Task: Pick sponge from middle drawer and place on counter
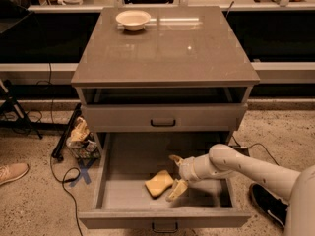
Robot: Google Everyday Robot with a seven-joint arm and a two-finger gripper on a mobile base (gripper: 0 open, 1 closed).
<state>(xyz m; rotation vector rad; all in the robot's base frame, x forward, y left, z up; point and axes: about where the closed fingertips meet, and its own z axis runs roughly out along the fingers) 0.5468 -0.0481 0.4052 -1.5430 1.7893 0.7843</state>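
Note:
The yellow sponge (158,183) lies on the floor of the open middle drawer (115,194), a little left of centre. My gripper (174,177) reaches into the drawer from the right, just right of the sponge. Its fingers are spread, one finger (175,159) behind and one finger (176,191) in front, with the sponge's right edge near the front finger. The counter (167,45) is the glossy grey-brown top of the cabinet above.
A pale round bowl (133,19) stands at the counter's back left. The shallower upper drawer (163,117) is shut above the open one. Cables, a bag (79,135) and a shoe (12,172) lie on the floor at left; another shoe (268,204) at right.

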